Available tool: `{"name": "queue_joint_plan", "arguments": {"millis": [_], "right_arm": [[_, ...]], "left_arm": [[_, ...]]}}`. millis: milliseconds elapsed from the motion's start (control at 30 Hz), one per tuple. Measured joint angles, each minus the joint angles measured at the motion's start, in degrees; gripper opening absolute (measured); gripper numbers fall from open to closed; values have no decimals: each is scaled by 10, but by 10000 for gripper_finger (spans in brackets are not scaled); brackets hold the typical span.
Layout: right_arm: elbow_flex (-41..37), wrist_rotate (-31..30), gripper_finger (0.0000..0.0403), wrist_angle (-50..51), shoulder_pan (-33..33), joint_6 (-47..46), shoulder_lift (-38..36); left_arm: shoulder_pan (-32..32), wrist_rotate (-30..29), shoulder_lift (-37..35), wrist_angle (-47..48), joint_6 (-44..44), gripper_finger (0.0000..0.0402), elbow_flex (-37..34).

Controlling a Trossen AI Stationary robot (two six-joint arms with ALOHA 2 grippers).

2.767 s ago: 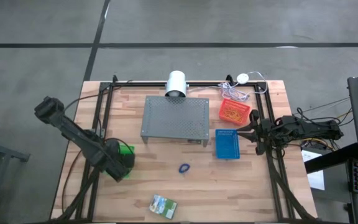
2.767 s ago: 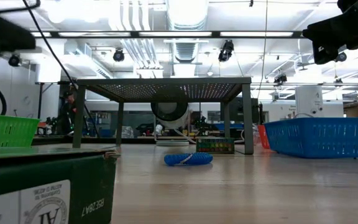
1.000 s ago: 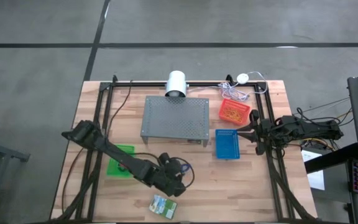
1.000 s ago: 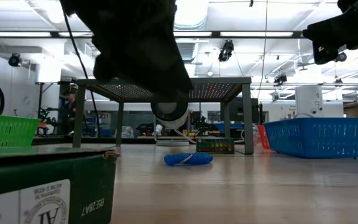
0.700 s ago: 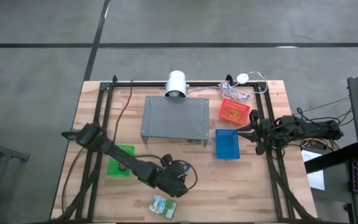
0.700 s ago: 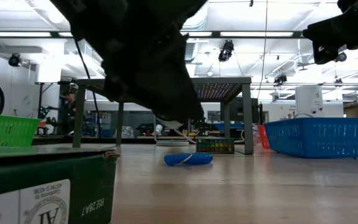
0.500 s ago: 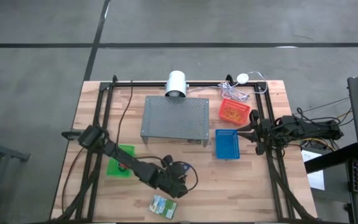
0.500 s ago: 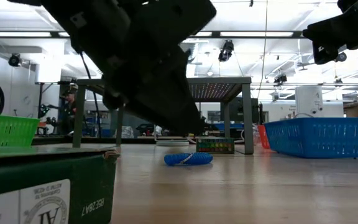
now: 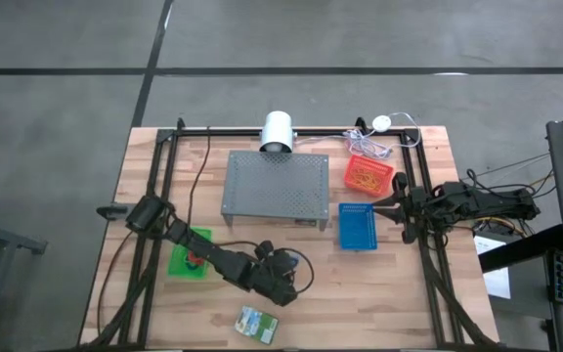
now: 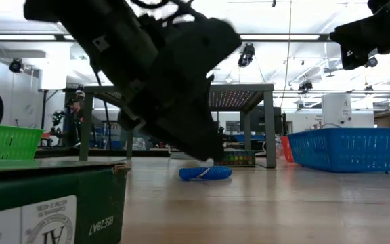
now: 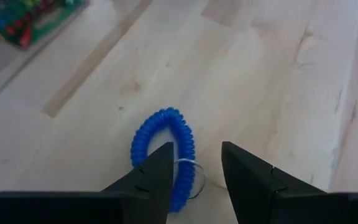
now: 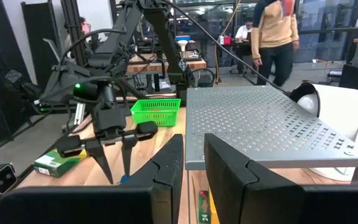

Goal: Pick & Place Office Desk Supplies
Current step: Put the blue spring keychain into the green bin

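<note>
Looks like a robotics lab or workshop, honestly. Bare grey concrete floor (image 9: 360, 34) fills the top of the overhead shot, and exposed ducts and pipes (image 10: 175, 20) with strip lights run across the top of the table-level view. More robot arms (image 12: 135, 37) on benches sit upper left in the right wrist view, a person (image 12: 277, 37) walks past at upper right.
</note>
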State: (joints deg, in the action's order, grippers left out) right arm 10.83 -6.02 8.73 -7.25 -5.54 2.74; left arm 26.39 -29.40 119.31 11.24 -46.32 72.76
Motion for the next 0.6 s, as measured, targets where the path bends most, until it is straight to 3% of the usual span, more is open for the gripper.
{"name": "queue_joint_plan", "arguments": {"millis": [600], "right_arm": [[0,0,63,0,0,0,0]], "left_arm": [[-10,24,0,-26,-17,140,-27]]}}
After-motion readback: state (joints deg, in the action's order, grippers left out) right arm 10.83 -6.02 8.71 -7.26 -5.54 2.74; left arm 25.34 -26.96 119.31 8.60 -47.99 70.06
